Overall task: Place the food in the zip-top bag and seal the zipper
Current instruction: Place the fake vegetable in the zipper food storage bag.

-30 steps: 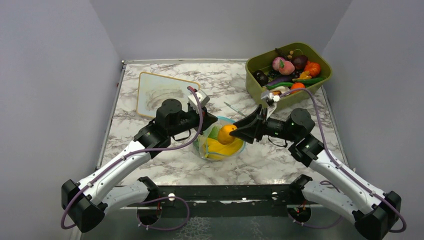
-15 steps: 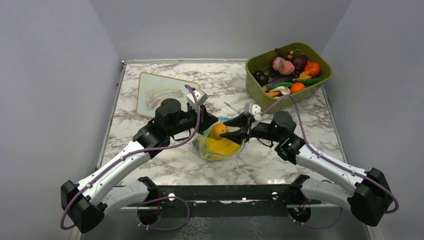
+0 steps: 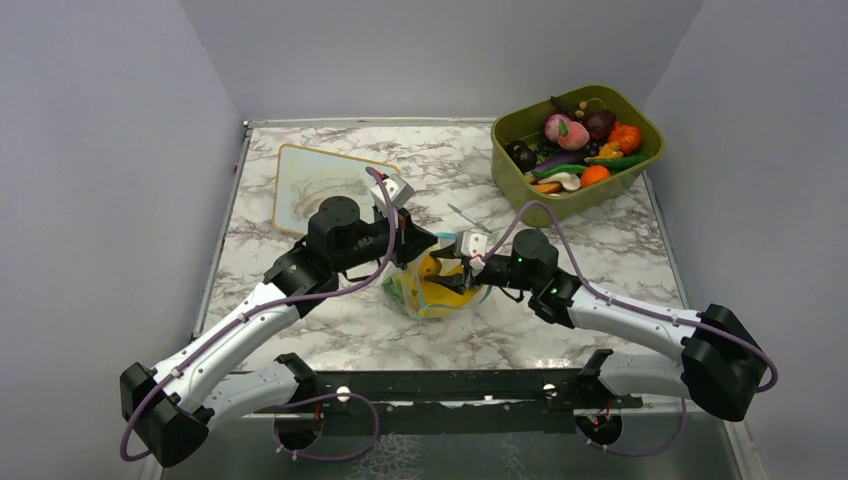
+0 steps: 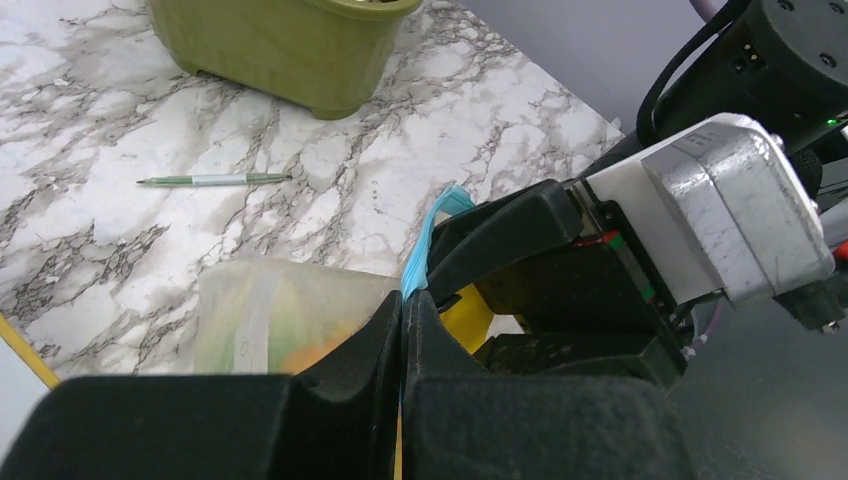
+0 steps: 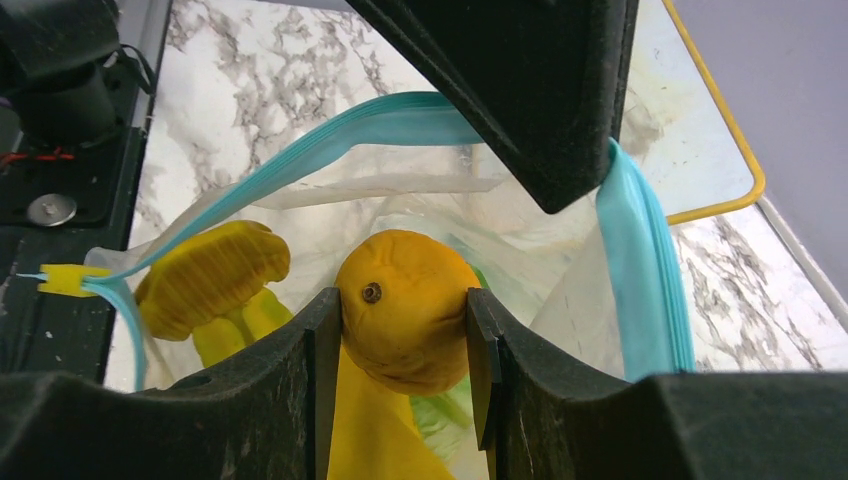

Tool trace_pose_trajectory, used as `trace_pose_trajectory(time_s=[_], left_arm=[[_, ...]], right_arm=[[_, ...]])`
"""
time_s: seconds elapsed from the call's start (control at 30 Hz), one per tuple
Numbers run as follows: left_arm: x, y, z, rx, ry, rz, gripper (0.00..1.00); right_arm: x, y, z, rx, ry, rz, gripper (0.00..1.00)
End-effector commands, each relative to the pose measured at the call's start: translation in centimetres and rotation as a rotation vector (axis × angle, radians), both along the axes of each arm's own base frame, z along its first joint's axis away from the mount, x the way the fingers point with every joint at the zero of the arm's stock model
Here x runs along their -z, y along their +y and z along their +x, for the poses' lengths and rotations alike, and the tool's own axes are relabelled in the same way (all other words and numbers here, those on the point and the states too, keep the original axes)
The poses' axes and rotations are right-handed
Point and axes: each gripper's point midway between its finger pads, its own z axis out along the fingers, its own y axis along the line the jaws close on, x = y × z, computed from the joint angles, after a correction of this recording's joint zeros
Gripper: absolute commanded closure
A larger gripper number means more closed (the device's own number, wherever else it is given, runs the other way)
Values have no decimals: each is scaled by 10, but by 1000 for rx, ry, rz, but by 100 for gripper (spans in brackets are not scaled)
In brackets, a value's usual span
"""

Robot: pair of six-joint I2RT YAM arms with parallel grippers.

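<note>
Zip-top bag (image 4: 250, 310): lies near the middle of the table (image 3: 330, 320), a little toward the near edge, between the two grippers, with its mouth held open.
Zipper (image 5: 350, 125): the teal strip curves around the open mouth, with a yellow slider tab (image 5: 70, 280) at one end.
Orange piece (image 5: 400, 295): inside the mouth of the bag, clamped between the right fingers.
Yellow bananas (image 5: 210, 275): already in the bag, beside the orange piece.
Lettuce (image 5: 440, 420): a pale green bit under the orange piece, probably the leaf, though little of it shows.
Right gripper (image 5: 402, 345): reaches into the bag's mouth, jaws part-way apart and gripping the orange piece.
Left gripper (image 4: 402, 320): jaws pressed together on the zipper, lifting that side of the rim.
Pen (image 4: 215, 180): flat on the table between the bag and the tub.
Olive-green tub (image 3: 505, 160): at the back right corner, full of toy produce.
Board (image 3: 320, 180): flat toward the back left corner.
</note>
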Motion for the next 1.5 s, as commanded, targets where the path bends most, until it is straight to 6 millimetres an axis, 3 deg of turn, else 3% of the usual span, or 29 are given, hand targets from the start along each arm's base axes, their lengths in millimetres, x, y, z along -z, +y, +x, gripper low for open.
trace_pose_trajectory(time_s=[0.0,0.3,0.4,0.57,0.83,0.97,1.07,1.27,1.47], left_arm=[[-44,0,-5,18,-77,-92,100],[-32,8,4,-35,-100,-37,100],[-26,11,8,-55,-107,-8,100],[-22,13,9,-59,-121,13,100],[-19,20,14,-81,-192,46,100],[-22,20,12,-59,-244,47,100],[-20,21,10,-46,-283,49,100],[-12,26,13,-59,-300,92,100],[-4,28,11,-54,-324,95,100]], right_arm=[[-9,2,20,97,-64,-38,64],[-36,-9,8,137,99,-13,42],[-42,-14,-8,102,168,11,20],[-55,-23,-19,130,284,63,19],[-121,-39,-23,196,341,194,22],[-143,-61,8,396,260,215,20],[-147,-82,40,606,228,190,20],[-146,-107,80,863,140,109,21],[-131,-127,117,1052,107,2,23]])
